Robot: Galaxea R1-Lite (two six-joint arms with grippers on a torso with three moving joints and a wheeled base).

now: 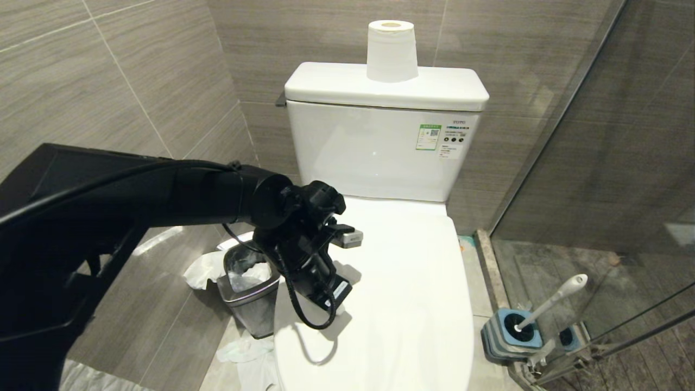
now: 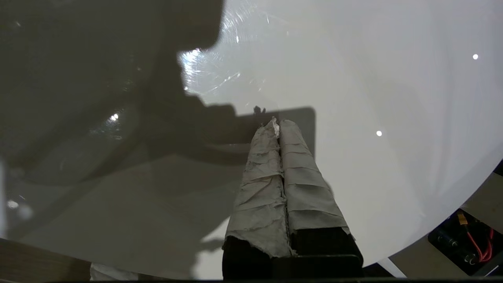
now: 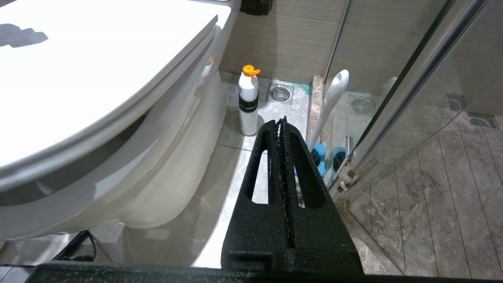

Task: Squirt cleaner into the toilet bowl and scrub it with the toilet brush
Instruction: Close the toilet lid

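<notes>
White toilet lid (image 1: 402, 282) down, must lift first | left gripper (image 2: 278, 122) clenched empty over lid | right gripper (image 3: 282, 122) clenched, parked | toilet brush (image 1: 554, 300) in holder

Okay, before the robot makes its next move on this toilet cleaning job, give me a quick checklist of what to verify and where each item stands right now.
1. Toilet lid raised so the bowl is reachable: not ok, it is down and hides the bowl.
2. Left claw placed to lift the lid: cannot tell; it is shut, just over the lid's top, not at an edge.
3. Toilet brush available: ok, standing in its blue holder on the floor right of the toilet.
4. Cleaner at hand: ok, a white bottle with an orange cap stands on the floor beside the toilet.
5. Right claw free: ok, shut on nothing, low beside the toilet.
</notes>
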